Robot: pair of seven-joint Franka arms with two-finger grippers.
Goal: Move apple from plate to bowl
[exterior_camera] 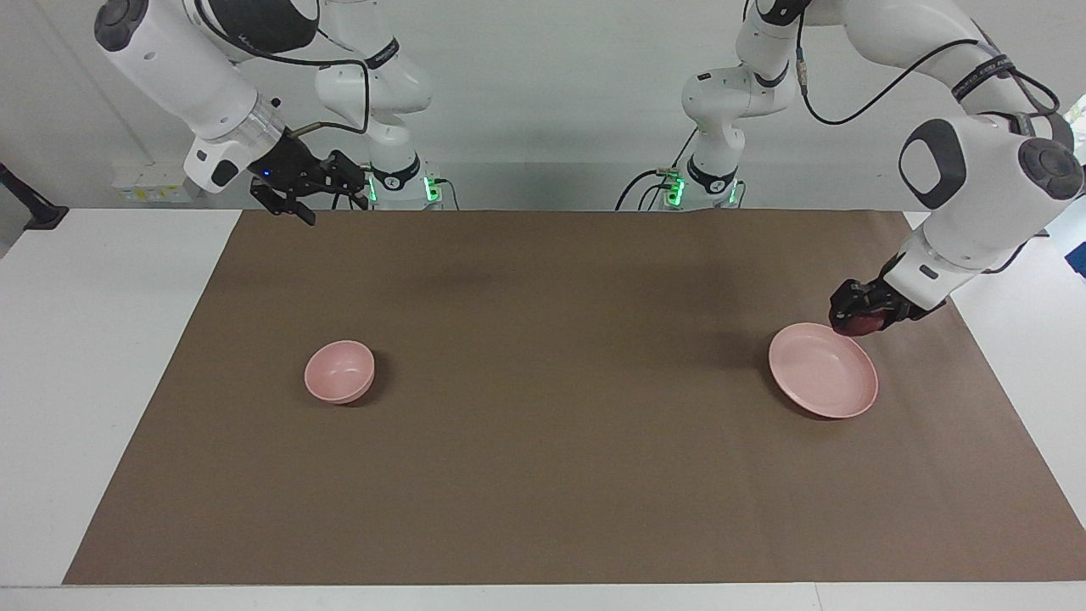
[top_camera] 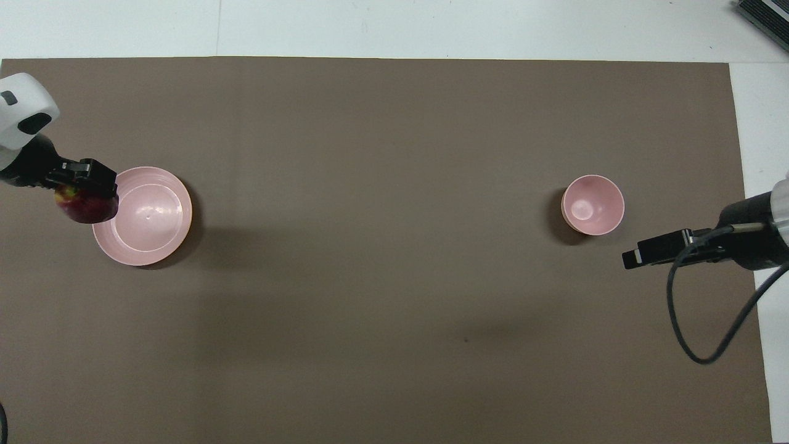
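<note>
Over plate [exterior_camera: 823, 371] rim, at its 9 o'clock in overhead view: left claw [exterior_camera: 857, 316] clenched on apple [top_camera: 85, 208], lifted clear. Bowl [exterior_camera: 339, 371] toward right arm's end of bench. Right claw [exterior_camera: 299, 197] released, high up.

Facing view. The left pincer [exterior_camera: 859, 321] is clamped on the dark red apple [exterior_camera: 864, 323] and holds it in the air over the plate's rim at the edge toward the left arm's end of the tabletop [exterior_camera: 102, 356]. The pink plate [exterior_camera: 823, 370] lies bare on the brown mat [exterior_camera: 560, 424]. The pink bowl [exterior_camera: 339, 371] sits well apart, toward the right arm's end. The right pincer [exterior_camera: 318, 197] hangs open high over the mat at the bowl's end.
</note>
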